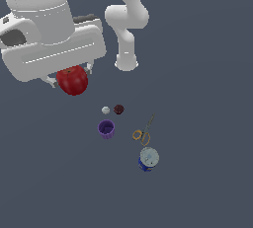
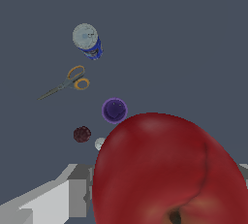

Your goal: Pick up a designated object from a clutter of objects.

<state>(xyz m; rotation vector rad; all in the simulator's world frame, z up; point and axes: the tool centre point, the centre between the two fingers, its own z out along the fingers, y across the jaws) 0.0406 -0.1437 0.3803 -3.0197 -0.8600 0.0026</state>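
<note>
The glossy red apple [image 1: 72, 80] hangs under my white gripper [image 1: 69, 79], which is shut on it and holds it well above the dark surface, at the exterior view's upper left. In the wrist view the apple [image 2: 164, 169] fills the near part of the picture, with its dark stem dimple showing. The fingers show on either side of the apple. The clutter lies below: a purple cup [image 1: 106, 129], a dark maroon ball [image 1: 118, 109], a tiny white ball [image 1: 105, 110], yellow-handled scissors [image 1: 142, 132] and a blue can with silver top [image 1: 148, 158].
The arm's white base column [image 1: 126, 54] stands behind the clutter. In the wrist view the cup [image 2: 115, 110], maroon ball [image 2: 82, 134], scissors [image 2: 68, 83] and can [image 2: 87, 40] lie apart on the dark grey floor [image 1: 207, 123].
</note>
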